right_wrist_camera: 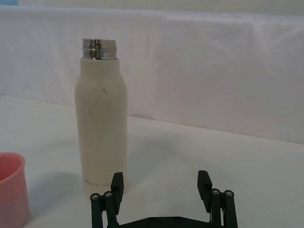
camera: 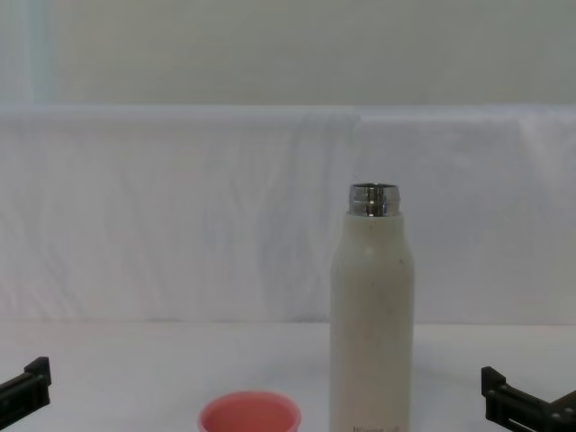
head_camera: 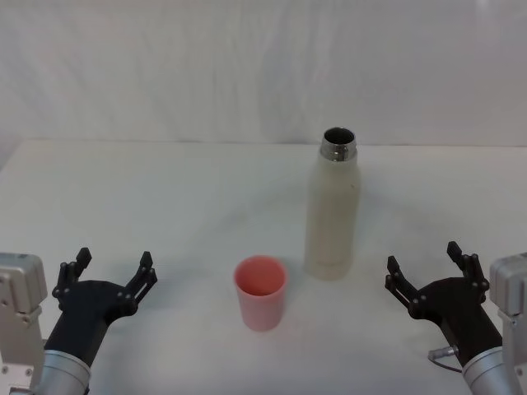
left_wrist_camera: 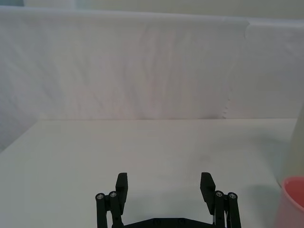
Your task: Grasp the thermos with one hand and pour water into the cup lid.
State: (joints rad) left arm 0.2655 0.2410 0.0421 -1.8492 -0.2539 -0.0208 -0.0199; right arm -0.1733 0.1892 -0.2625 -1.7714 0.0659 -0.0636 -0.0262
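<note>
thermos is being kept upright mid-table, long axis vertical, open steel neck up | cup lid is sitting just left-front of it, mouth up | grey base lettering is being shown by right wrist cam, not head cam | left gripper and right gripper are being held wide open, empty, near the front corners

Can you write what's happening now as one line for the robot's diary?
stage: before grasp | left gripper: open, idle | right gripper: open, empty, near tall cream-white steel-necked thermos | thermos: upright, uncapped | small salmon-pink cup lid: upright, beside thermos
</note>
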